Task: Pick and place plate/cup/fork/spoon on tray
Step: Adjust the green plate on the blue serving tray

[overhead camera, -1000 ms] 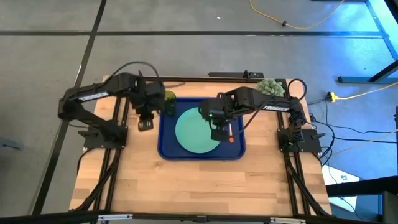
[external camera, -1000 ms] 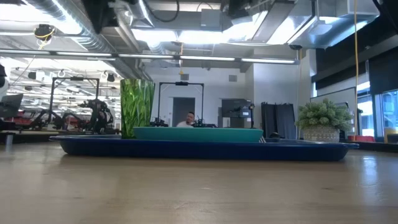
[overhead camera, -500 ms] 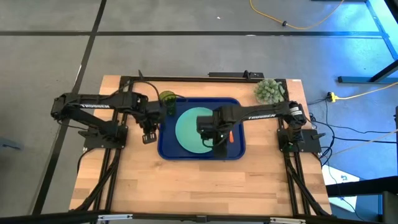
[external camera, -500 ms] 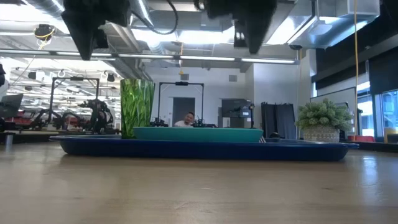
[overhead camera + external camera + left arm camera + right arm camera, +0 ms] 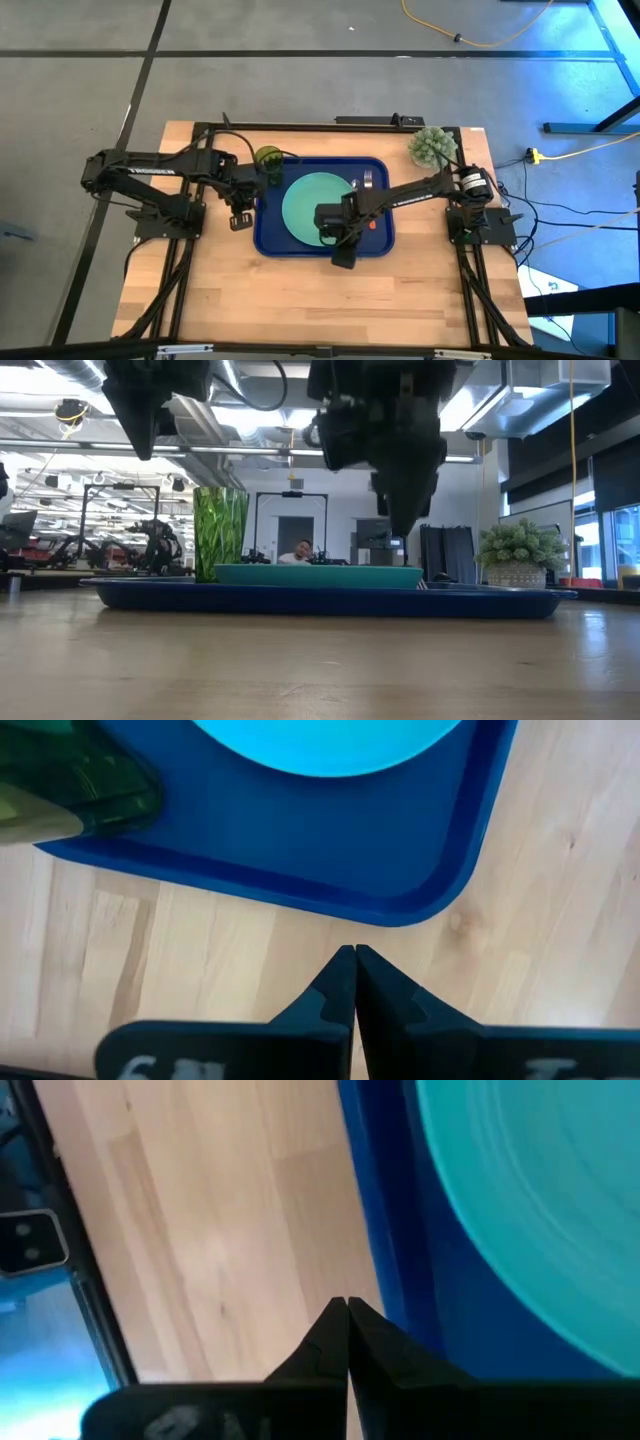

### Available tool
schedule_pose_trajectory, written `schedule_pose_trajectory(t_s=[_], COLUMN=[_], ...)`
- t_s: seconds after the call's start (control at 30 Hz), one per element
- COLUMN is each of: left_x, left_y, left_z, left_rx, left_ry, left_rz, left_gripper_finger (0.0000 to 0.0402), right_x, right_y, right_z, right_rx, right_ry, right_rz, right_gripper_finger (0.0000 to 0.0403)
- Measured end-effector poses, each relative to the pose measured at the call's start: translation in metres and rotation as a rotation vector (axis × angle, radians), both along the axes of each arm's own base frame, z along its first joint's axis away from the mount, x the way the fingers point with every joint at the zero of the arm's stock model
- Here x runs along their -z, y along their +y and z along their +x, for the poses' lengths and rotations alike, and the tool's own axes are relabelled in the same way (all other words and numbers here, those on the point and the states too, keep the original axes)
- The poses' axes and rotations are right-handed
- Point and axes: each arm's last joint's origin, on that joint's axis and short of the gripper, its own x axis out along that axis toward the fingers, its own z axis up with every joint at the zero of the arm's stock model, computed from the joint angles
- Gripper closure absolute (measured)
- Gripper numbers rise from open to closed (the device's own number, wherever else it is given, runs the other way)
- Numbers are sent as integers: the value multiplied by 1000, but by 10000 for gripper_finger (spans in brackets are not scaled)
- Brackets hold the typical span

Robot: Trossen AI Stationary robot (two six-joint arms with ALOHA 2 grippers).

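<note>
The mint-green plate (image 5: 313, 205) lies flat in the dark blue tray (image 5: 378, 243). The green cup (image 5: 268, 158) stands upright at the tray's far left corner. Right of the plate two silver utensil heads, a spoon's and a fork's, and a bit of orange-red handle (image 5: 372, 224) show on the tray. My right arm covers the rest. My left gripper (image 5: 240, 216) hangs shut over the wood just left of the tray. My right gripper (image 5: 343, 256) is shut above the tray's near rim (image 5: 375, 1270), pointing steeply down.
A pale green fuzzy plant (image 5: 433, 146) stands at the table's far right corner. Bare wood (image 5: 320, 300) stretches from the tray to the table's near edge. In the low view the room behind shows a person far off.
My right gripper has come down from above the plate's right side toward the table's near edge, tipping steeply downward, and now hangs over the tray's near rim. My left gripper sank and went a little toward the near edge, then stayed still. Plate, cup and tray have not moved.
</note>
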Motion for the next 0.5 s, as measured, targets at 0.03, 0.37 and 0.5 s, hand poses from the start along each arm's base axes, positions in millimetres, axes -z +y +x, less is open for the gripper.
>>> schedule_pose_trajectory(t_s=[0.03, 0.37, 0.5], left_x=[0, 0, 0], left_y=[0, 0, 0], left_z=[0, 0, 0], left_rx=[0, -16, -16], left_ry=[0, 3, 3], left_rz=[0, -12, -11], left_gripper_finger=[401, 401, 401], right_x=[4, 25, 26], right_y=[0, -4, -5], right_z=[0, -1, -1], right_rx=[3, 45, 50], right_ry=[-10, -68, -84], right_rz=[1, -80, -124], right_gripper_finger=[399, 398, 398])
